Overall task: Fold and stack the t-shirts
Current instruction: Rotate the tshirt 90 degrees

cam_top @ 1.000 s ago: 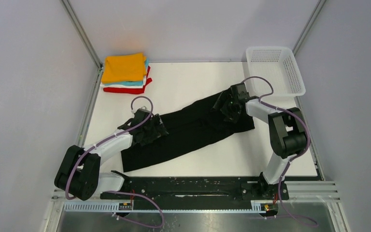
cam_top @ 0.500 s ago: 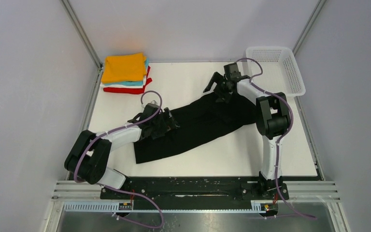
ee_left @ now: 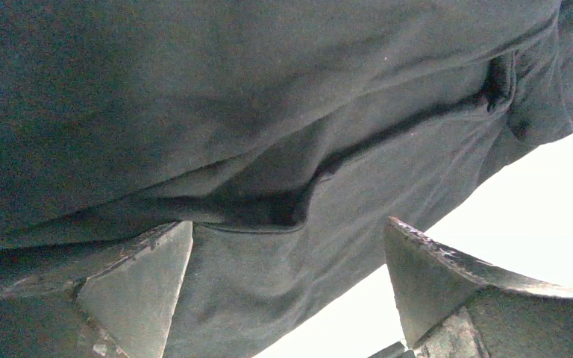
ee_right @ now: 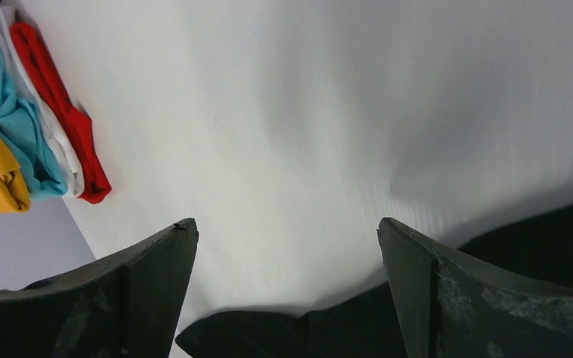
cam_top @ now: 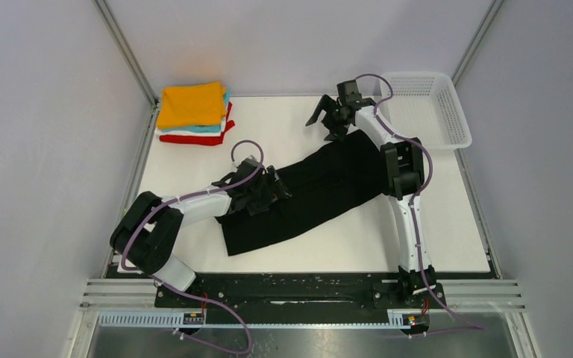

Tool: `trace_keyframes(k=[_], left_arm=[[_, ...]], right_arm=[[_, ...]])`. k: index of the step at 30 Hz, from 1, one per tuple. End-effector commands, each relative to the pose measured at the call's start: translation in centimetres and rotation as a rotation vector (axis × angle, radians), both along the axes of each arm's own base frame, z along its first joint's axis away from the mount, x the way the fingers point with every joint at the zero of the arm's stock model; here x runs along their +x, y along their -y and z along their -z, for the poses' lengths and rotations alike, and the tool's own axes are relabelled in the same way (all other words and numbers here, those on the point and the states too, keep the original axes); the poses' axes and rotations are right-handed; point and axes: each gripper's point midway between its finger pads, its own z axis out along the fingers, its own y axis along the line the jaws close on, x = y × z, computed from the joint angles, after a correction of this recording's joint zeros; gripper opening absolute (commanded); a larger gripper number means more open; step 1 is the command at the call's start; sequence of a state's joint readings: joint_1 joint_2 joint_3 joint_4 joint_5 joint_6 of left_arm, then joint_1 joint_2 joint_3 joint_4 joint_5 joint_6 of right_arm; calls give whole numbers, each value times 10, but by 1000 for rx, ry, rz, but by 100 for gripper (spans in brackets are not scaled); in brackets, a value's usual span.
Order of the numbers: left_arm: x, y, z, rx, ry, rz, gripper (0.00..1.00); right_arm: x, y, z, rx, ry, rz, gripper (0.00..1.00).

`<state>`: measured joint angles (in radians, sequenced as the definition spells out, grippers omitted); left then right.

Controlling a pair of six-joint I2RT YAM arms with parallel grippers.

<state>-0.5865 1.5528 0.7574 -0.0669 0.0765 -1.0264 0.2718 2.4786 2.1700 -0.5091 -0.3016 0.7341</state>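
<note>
Movement on both sides: the right pincer [cam_top: 327, 123] has left the far end of the black t-shirt [cam_top: 321, 186] and swung up over bare bench [cam_top: 283, 127], its fingers spread wide with nothing between them. The left pincer [cam_top: 268, 190] has slid inward along the cloth, released too, fingers apart over a ridge of dark fabric.

The shirt itself has travelled. A second ago its near corner lay further left; now the whole strip sits more toward the middle of the bench, still a long diagonal band and still unfolded across its length. My read is that this was a drag to reposition it, with the cross fold yet to come. The folded stack [cam_top: 192, 112], orange on top with teal, white and red edges below, waits in the far left corner, well apart from the black one. The white basket [cam_top: 425, 104] stands far right.

Hard to judge is whether the left fingertips are pressing the cloth or just above it: black on black from overhead, and the wrist view is nearly all fabric. The right arm covers the shirt's upper end, and collar and sleeves cannot be picked out.
</note>
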Motion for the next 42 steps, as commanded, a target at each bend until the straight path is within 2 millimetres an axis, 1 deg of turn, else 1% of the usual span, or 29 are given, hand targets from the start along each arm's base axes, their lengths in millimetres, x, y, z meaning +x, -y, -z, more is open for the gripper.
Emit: trace_keyframes(k=[1, 3, 5, 8, 11, 12, 13, 14, 17, 18, 21, 24, 26, 29, 32, 35, 38, 40, 42], left_arm=[[-8, 15, -5, -17, -19, -2, 99], [-12, 20, -13, -21, 0, 10, 99], [-18, 21, -22, -9, 24, 18, 99], [-27, 11, -41, 33, 91, 7, 99], [-37, -9, -61, 64, 167, -8, 99], [-42, -19, -64, 78, 184, -15, 99], [-46, -28, -67, 92, 202, -22, 99], [-50, -37, -70, 104, 220, -33, 99], [-59, -60, -69, 141, 251, -69, 99], [-61, -63, -69, 145, 258, -64, 99], [-66, -65, -61, 160, 258, -31, 99], [-65, -66, -47, 205, 239, -7, 99], [-62, -67, -34, 233, 212, -4, 99], [-57, -64, -19, 255, 176, 6, 99], [-57, -62, -3, 281, 130, 32, 99], [-67, -59, 15, 290, 62, 71, 99], [-86, -56, 34, 259, -14, 112, 99], [-101, -53, 43, 234, -67, 137, 99], [-116, -49, 49, 209, -111, 163, 99]], right_arm=[[11, -2, -23, 0, 18, -30, 99], [17, -1, -36, -3, 55, -34, 99], [19, -1, -55, -7, 92, -42, 99], [11, 3, -89, -27, 149, -57, 99], [-10, 13, -118, -105, 199, -87, 100], [-19, 16, -125, -133, 212, -97, 99], [-29, 19, -141, -154, 240, -104, 99], [-40, 20, -147, -169, 251, -115, 100], [-73, 24, -152, -212, 267, -126, 100], [-90, 27, -139, -223, 243, -133, 100], [-125, 26, -135, -229, 266, -147, 100], [-159, 23, -120, -233, 227, -177, 100], [-179, 25, -102, -233, 181, -178, 100], [-199, 32, -72, -225, 120, -149, 100], [-204, 43, -50, -265, 83, -111, 100], [-202, 49, -26, -307, 11, -106, 99], [-192, 53, -2, -321, -55, -82, 99], [-180, 53, 10, -308, -92, -68, 99], [-169, 52, 22, -308, -139, -67, 99]])
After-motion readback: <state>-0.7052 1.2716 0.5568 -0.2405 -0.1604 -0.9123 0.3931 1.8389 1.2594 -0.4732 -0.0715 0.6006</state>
